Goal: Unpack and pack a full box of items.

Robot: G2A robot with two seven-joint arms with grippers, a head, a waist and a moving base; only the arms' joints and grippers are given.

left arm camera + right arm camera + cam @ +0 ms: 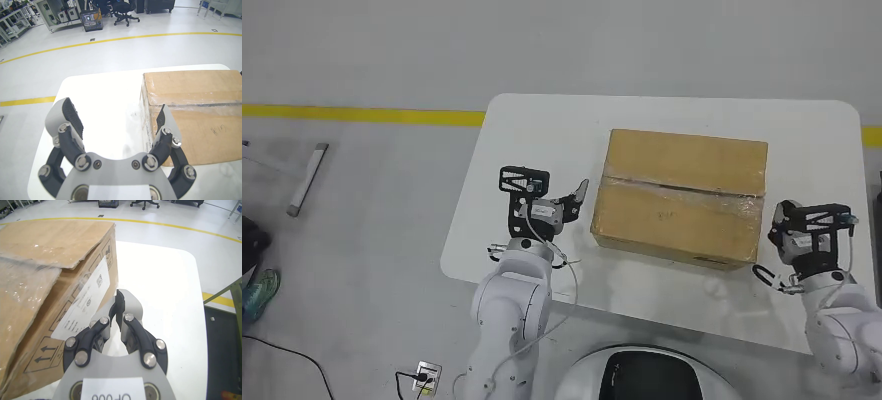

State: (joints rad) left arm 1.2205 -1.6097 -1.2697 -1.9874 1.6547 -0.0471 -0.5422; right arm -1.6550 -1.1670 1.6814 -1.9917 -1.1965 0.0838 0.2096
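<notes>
A brown cardboard box (680, 195) lies closed on the white table (532, 130), with clear tape along its top seam. My left gripper (567, 200) hovers open beside the box's left end, one finger (163, 117) close to the box (198, 121) edge and nothing between the fingers. My right gripper (782, 212) is shut and holds nothing. It sits just off the box's right end, next to a white label (88, 302) on that side. The top flap of the box (47, 243) is slightly lifted and frayed there.
Bare tabletop (105, 91) lies left of the box and a narrower strip (160, 279) to its right. A green frame (226, 292) and a dark mat (221, 342) stand past the table's right edge. A yellow floor line (362, 114) runs behind.
</notes>
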